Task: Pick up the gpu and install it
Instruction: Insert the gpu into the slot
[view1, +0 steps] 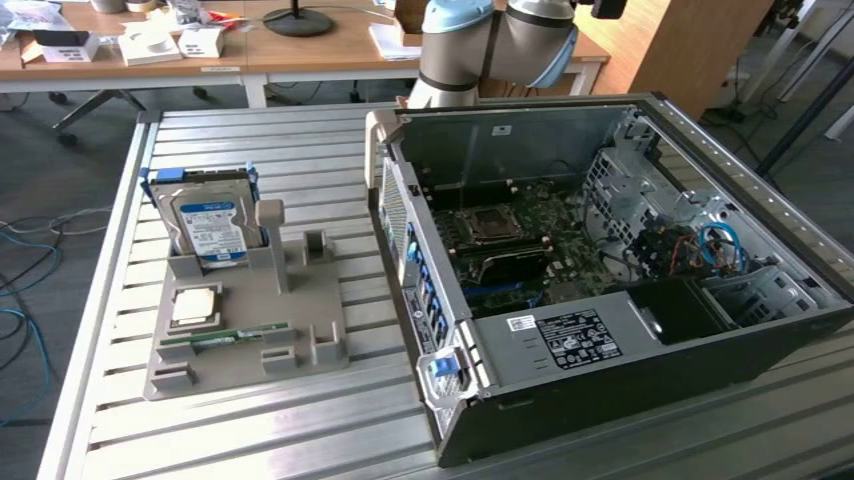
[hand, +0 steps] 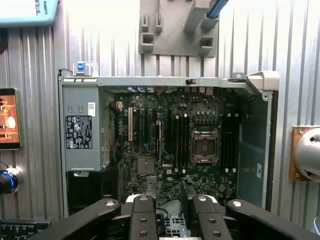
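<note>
The gripper (hand: 170, 204) hung above the open computer case (view1: 667, 360). Its jaws stood partly closed and held nothing. A greyish perforated metal piece and a dark edge showed between the two fingers (hand: 141, 220). The gpu was seen end-on, so little of it could be made out. It was standing in a slot on the motherboard.

The case lay on its side with the panel off, on the half of the slatted metal bench (view1: 267, 440) toward the exterior view's right. Inside, a bare CPU socket (view1: 490, 222) sat near the middle of the board. A power supply (view1: 567, 335) with a black-and-white label filled the case's near end.

A grey parts holder (view1: 314, 330) sat just beside the case, closer to the bench edge on the exterior view's left. A hard drive (view1: 211, 228) with a blue label stood upright at the holder's far end. A processor chip (view1: 196, 305) lay flat in front of it, and a slim green memory stick (view1: 220, 338) lay nearer the holder's near edge. The robot arm (view1: 487, 40) rose at the bench's far edge, behind the case.
</note>
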